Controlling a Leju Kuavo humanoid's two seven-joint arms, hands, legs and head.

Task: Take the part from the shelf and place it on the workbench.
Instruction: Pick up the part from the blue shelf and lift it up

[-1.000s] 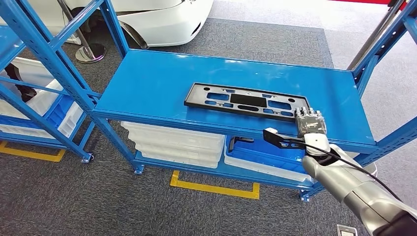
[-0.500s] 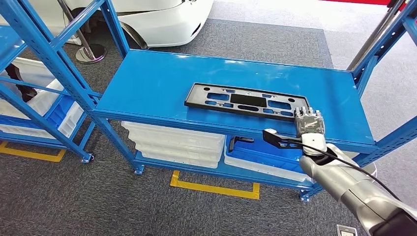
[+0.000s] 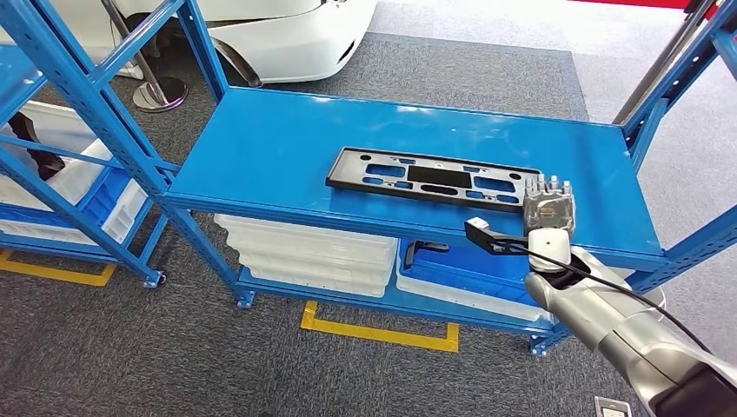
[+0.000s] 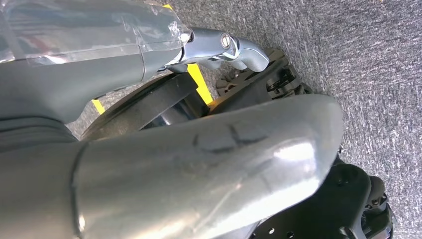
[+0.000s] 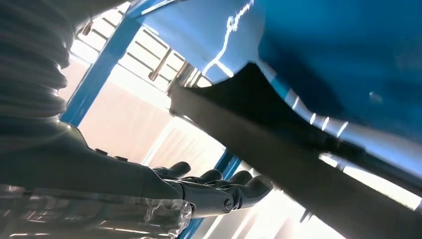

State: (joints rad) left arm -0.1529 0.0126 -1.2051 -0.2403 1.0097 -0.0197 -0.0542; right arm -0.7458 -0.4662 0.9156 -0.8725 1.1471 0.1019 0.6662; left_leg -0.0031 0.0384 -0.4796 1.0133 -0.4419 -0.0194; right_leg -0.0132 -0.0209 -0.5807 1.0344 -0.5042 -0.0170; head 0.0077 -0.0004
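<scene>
We look down on a blue metal shelf [image 3: 287, 156] whose top deck carries one long, flat, black plastic part [image 3: 434, 180] shaped like a number-plate holder, with cut-out slots along it. It lies flat near the front edge of the deck, which we judge puts it within reach from where we stand.

Our right hand [image 3: 547, 208] comes up from the lower right on a silver arm and sits at the part's right-hand end, back of the hand facing us, fingertips [image 3: 553, 184] pointing away over the deck. The hand appears to touch or overlap the corner of the part, but from above we cannot tell whether it grips anything. We judge it is lined up to take the part by its end, the task being still at the pick-up stage.

The right wrist camera adds what the head view hides: the fingers [image 5: 219, 186] are stretched out, loosely side by side, holding nothing, with the part's dark edge [image 5: 278, 144] and the blue deck close beyond them.

The left wrist camera shows grey carpet [image 4: 358, 59] beside the silver arm casing, so the left arm probably hangs idle; we cannot tell how its hand is set.

Beneath the deck sit stacked white trays [image 3: 304, 248].
</scene>
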